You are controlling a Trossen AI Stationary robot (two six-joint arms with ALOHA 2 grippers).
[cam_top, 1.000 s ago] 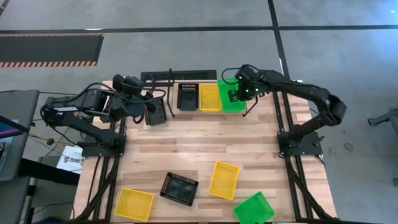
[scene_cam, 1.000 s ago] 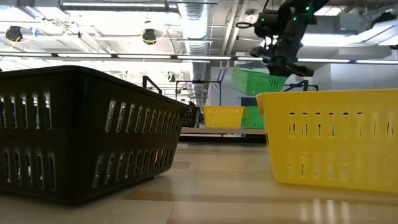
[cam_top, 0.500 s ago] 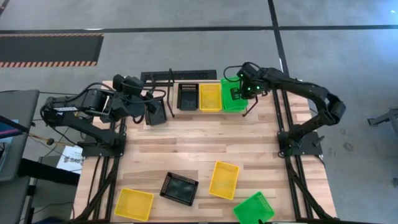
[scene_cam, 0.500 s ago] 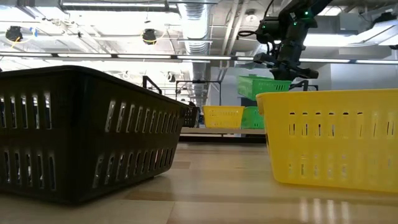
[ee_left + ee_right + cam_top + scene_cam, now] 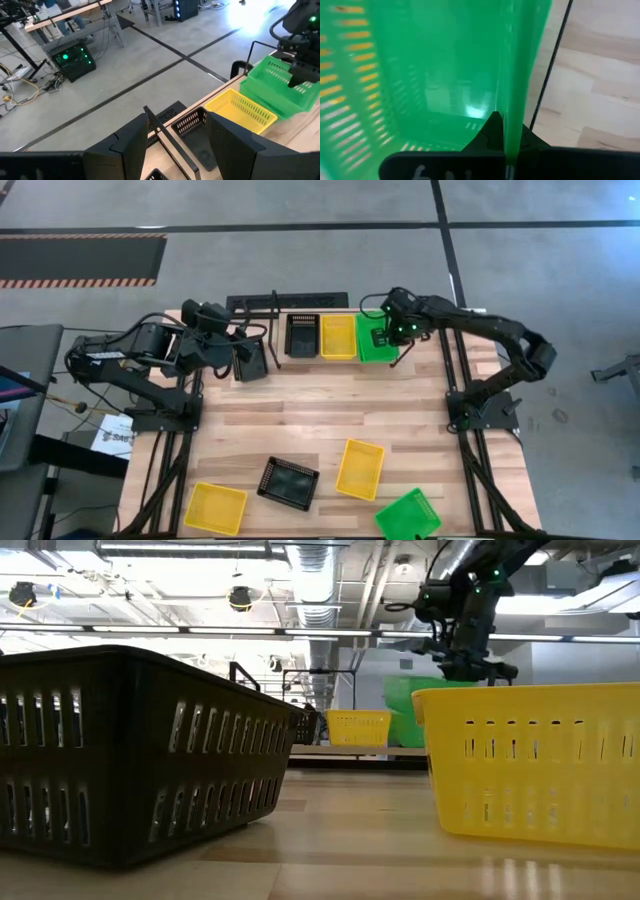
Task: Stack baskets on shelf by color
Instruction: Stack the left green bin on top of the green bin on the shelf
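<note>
Right pincer (image 5: 388, 332) clamped on the rim of a green mesh-sided plastic basket (image 5: 374, 340), upper centre-right of the high view, at the right end of the low black metal-tube shelf (image 5: 275, 303).

Basket count visible: 3 black, 3 yellow, 2 green positions.
- On the shelf row: black slotted bin (image 5: 301, 334), yellow bin (image 5: 338, 336), then the held green one; all empty as far as visible.
- Left pincer (image 5: 243, 352), upper left, fingers apart and empty, high above the table near another black bin (image 5: 252, 363).
- Lower part of the wooden plank tabletop (image 5: 300, 410): yellow bin (image 5: 216, 508), black bin (image 5: 289, 483), yellow bin (image 5: 360, 468), green bin (image 5: 408, 514), all loose, empty, flared rims up.
</note>
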